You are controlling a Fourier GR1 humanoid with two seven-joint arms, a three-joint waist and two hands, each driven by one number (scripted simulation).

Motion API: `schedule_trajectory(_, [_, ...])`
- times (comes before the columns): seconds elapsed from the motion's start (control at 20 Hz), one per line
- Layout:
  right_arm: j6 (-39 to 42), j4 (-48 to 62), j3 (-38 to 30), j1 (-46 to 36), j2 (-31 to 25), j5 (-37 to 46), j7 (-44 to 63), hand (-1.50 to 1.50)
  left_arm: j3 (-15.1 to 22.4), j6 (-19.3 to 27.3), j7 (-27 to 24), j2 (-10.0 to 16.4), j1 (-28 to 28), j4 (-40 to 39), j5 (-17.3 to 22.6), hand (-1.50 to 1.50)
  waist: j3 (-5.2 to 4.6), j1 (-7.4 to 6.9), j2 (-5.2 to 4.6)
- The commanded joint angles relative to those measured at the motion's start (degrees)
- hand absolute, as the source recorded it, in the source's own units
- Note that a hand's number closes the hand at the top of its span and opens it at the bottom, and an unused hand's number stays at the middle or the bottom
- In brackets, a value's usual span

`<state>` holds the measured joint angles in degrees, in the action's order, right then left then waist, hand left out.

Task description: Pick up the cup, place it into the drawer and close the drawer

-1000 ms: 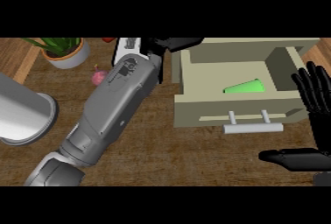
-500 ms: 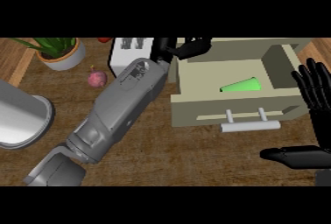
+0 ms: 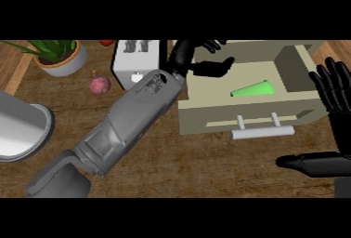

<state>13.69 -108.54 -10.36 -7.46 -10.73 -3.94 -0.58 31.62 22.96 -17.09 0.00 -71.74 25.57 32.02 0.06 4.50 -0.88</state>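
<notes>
Green cup (image 3: 254, 88), just one, lying on its side inside the single open drawer (image 3: 205, 114). Two hands: left hand (image 3: 197, 66) over the drawer's back-left corner, fingers loosely apart, empty; right hand (image 3: 339, 122) at the right edge, fingers straight and spread. One toaster (image 3: 133, 65), one potted plant (image 3: 61, 60), one purple fruit (image 3: 100, 85).

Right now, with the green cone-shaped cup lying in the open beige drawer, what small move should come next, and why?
Probably draw the left hand back off the beige drawer, towards its front. The green cone-shaped cup lies inside on its side, that hand is open and holds nothing, and the drawer stands pulled out, so only closing remains.
</notes>
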Motion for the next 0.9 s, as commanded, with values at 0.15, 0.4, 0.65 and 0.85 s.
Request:
schedule_trajectory(0.15, [-0.1, -0.3, 0.0, -2.1, -0.4, -0.4, 1.3, -1.50, 7.5, 3.2, 1.6, 0.0, 0.1, -2.1, 0.7, -1.50, 0.00, 0.96, -0.28])
schedule_trajectory(0.4, [2.8, 0.2, -0.6, -0.9, 0.3, -5.6, -0.1, -1.50, 8.5, 8.5, -0.9, 0.0, 0.5, 3.5, 4.1, -1.50, 0.00, 1.29, -0.14])
schedule_trajectory(0.65, [8.2, -0.5, -0.3, 0.3, -0.7, -12.7, 1.0, 1.50, 7.1, 8.0, -4.4, 0.0, 0.2, 7.9, 6.8, -1.50, -0.02, -0.85, 0.37])
schedule_trajectory(0.85, [10.1, -3.3, -1.7, 1.5, -4.4, -12.5, 2.4, 1.50, 1.5, 5.2, -6.4, 0.0, -2.1, 4.6, 7.3, -1.50, -0.05, -2.62, 0.59])
